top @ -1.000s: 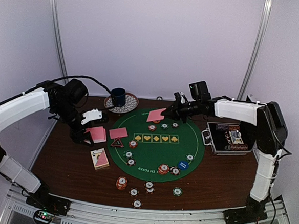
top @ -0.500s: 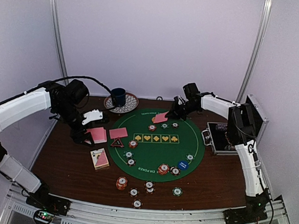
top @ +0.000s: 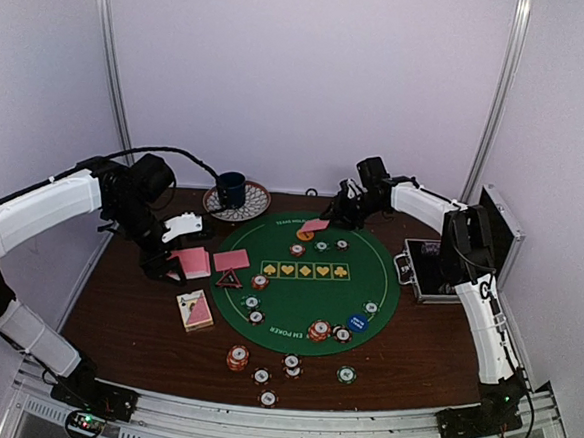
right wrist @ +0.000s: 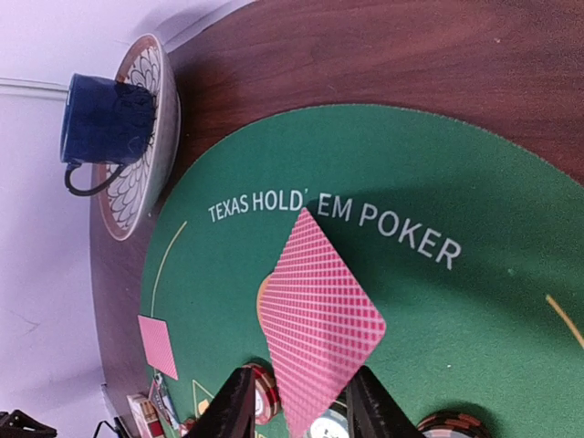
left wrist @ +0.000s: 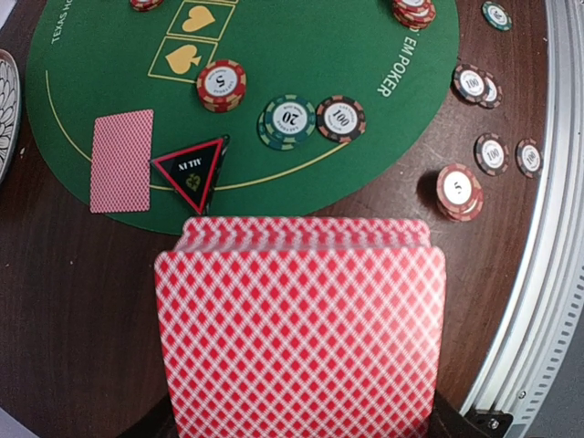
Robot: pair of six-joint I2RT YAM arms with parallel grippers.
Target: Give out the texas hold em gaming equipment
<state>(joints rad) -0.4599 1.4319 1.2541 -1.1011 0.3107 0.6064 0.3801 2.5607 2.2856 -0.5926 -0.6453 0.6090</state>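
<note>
Left gripper (top: 169,259) pinching deck (left wrist: 301,338), hovering beside left edge of mat (right wrist: 438,301). Right gripper (right wrist: 299,388) hanging parted over card (right wrist: 315,315) lying at mat's far edge. Chips (top: 319,331) sitting scattered about; most dealing looking undone.

High rear overview, close downward wrist views, all sharing green mat (top: 301,302)
</note>
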